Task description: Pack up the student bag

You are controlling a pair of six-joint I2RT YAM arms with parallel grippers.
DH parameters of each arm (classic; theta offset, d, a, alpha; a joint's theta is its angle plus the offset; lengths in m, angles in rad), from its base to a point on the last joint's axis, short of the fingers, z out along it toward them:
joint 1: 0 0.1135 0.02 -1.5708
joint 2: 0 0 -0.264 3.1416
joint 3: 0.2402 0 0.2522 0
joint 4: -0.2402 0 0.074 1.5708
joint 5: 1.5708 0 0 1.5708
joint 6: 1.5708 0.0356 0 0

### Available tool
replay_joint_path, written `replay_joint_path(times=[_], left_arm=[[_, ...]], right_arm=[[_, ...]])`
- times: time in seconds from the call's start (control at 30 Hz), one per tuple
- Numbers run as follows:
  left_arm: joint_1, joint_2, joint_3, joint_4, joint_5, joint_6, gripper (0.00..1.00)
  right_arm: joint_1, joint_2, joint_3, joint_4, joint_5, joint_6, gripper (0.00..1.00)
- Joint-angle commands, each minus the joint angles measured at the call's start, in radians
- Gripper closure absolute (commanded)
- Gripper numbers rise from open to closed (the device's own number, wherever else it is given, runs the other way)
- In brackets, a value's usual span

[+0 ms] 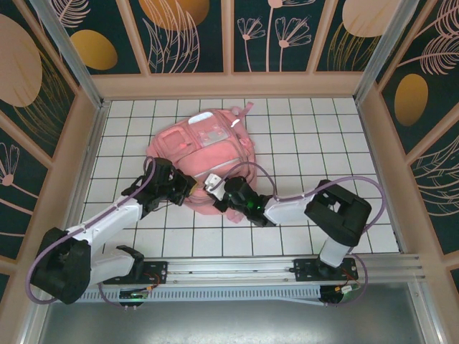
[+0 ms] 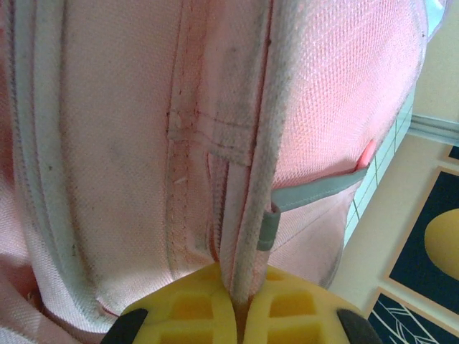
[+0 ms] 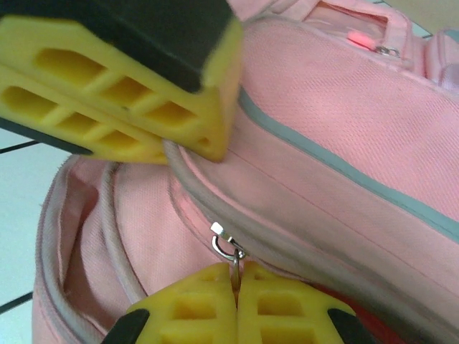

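Observation:
The student bag (image 1: 208, 143), a soft pink backpack, lies in the middle of the white tiled table. My left gripper (image 1: 188, 188) is at its near left edge. In the left wrist view its yellow fingers (image 2: 240, 304) are shut on a piped pink seam (image 2: 251, 215) of the bag (image 2: 122, 143). My right gripper (image 1: 217, 190) is at the bag's near edge, close beside the left one. It (image 3: 237, 287) is shut on the metal zipper pull (image 3: 228, 244) of the bag (image 3: 344, 129). The left gripper's yellow fingers (image 3: 129, 93) pinch the bag's rim just above the pull.
Beige-framed patterned walls (image 1: 229, 84) close the table in at the back and on both sides. A metal rail (image 1: 237, 269) with both arm bases runs along the near edge. Bare tiles (image 1: 315, 143) lie to the right of the bag.

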Motion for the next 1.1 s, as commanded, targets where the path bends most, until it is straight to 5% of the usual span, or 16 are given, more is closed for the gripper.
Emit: replay_joint_path(times=[0.0, 0.47, 0.83, 0.93, 1.07], left_arm=[[0.031, -0.032, -0.022, -0.02, -0.012, 0.006, 1.0], [0.188, 0.036, 0.059, -0.15, 0.017, 0.305, 1.0], [0.423, 0.283, 0.327, -0.431, -0.006, 0.689, 1.0], [0.434, 0.327, 0.401, -0.466, -0.001, 0.679, 0.69], [0.434, 0.27, 0.362, -0.469, 0.008, 0.613, 0.57]], right_arm=[[-0.062, -0.076, -0.041, -0.076, -0.027, 0.063, 1.0], [-0.266, -0.131, -0.062, -0.184, -0.047, 0.151, 1.0], [-0.161, -0.157, -0.055, -0.22, -0.145, 0.128, 1.0], [-0.102, -0.116, -0.014, -0.203, -0.155, 0.149, 1.0], [-0.051, -0.039, 0.056, -0.147, -0.171, 0.19, 1.0]])
